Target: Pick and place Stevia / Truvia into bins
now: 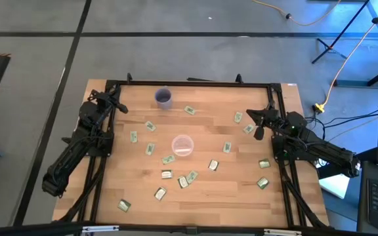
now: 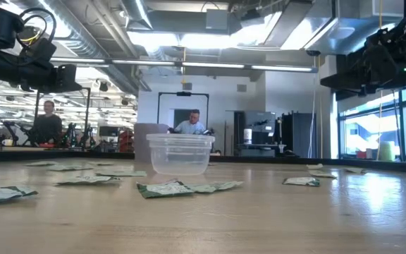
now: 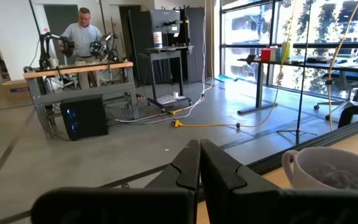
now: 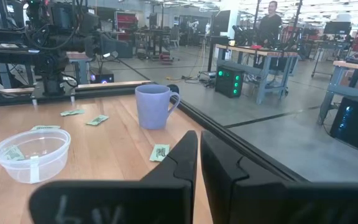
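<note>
Several green and white Stevia / Truvia sachets [image 1: 168, 158] lie flat and scattered over the wooden table [image 1: 202, 210]. More of them show in the low view [image 2: 164, 188] and the right wrist view [image 4: 160, 152]. The bin, a clear plastic bowl [image 1: 182, 145], stands upright at the table's middle [image 2: 180, 153] [image 4: 31, 155]. My left gripper [image 1: 118, 105] is shut and hovers at the far left corner, its fingers [image 3: 188, 165] holding nothing. My right gripper [image 1: 260, 122] is shut and hovers near the right edge, its fingers [image 4: 188, 152] holding nothing.
A purple mug [image 1: 164, 98] stands near the far edge [image 4: 154, 106] [image 3: 328, 168]. A black frame [image 1: 195, 84] runs along the table's far, left and right sides. People stand at benches in the room beyond [image 2: 192, 123].
</note>
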Motion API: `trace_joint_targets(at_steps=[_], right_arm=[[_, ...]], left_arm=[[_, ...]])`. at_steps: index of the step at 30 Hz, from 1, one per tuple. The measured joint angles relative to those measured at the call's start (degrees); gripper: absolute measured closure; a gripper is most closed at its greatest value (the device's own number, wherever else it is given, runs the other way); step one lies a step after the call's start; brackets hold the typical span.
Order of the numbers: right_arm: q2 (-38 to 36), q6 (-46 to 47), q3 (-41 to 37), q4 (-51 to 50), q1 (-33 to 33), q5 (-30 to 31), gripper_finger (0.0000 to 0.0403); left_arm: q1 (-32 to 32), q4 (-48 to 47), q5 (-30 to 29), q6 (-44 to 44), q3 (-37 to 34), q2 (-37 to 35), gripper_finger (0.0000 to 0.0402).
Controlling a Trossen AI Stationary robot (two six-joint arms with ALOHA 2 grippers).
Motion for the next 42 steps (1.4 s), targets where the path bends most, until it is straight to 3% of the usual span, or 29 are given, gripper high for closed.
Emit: trace_joint_targets(at_steps=[11, 17, 34, 38, 42], right_arm=[[0.0, 0.4, 0.0, 0.0, 0.0, 0.0, 0.0377], [0.0, 6.0, 0.0, 0.1, 0.0, 0.0, 0.0377], [0.0, 2.4, 0.0, 4.6, 0.0, 0.1, 0.0377], [0.1, -0.2, 0.0, 5.1, 0.0, 0.4, 0.0377], [0.1, -0.2, 0.0, 5.0, 0.0, 0.4, 0.0377]], left_arm=[[0.0, 0.0, 0.0, 0.0, 0.0, 0.0, 0.0394], [0.0, 0.2, -0.1, 0.0, 0.0, 0.0, 0.0395], [0.0, 1.0, -0.3, 0.4, 0.0, 0.0, 0.0392], [0.0, 0.8, 0.4, 0.8, 0.0, 0.0, 0.0377], [0.0, 0.8, 5.4, -1.4, 0.0, 0.0, 0.0343]])
